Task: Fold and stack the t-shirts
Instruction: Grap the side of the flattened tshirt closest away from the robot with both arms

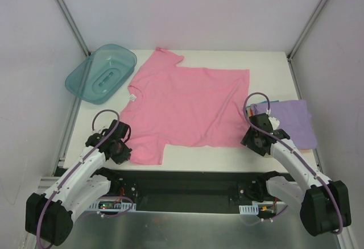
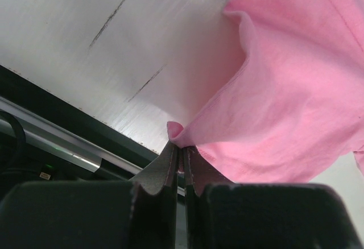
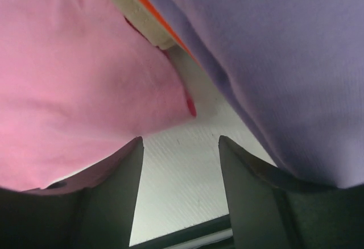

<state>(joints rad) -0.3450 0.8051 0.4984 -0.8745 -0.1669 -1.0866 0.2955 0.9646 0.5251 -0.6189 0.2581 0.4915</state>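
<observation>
The pink t-shirt lies spread on the white table, its neck label at the left. My left gripper is at its near left corner; in the left wrist view the gripper is shut on a pinch of the pink cloth. My right gripper is open by the shirt's near right corner; in the right wrist view the gripper is over bare table between the pink shirt and the folded lavender t-shirt. The lavender shirt tops a stack with an orange edge showing.
A translucent teal plastic tub sits at the far left, partly over the table edge. A black rail runs along the near edge between the arm bases. White enclosure walls surround the table.
</observation>
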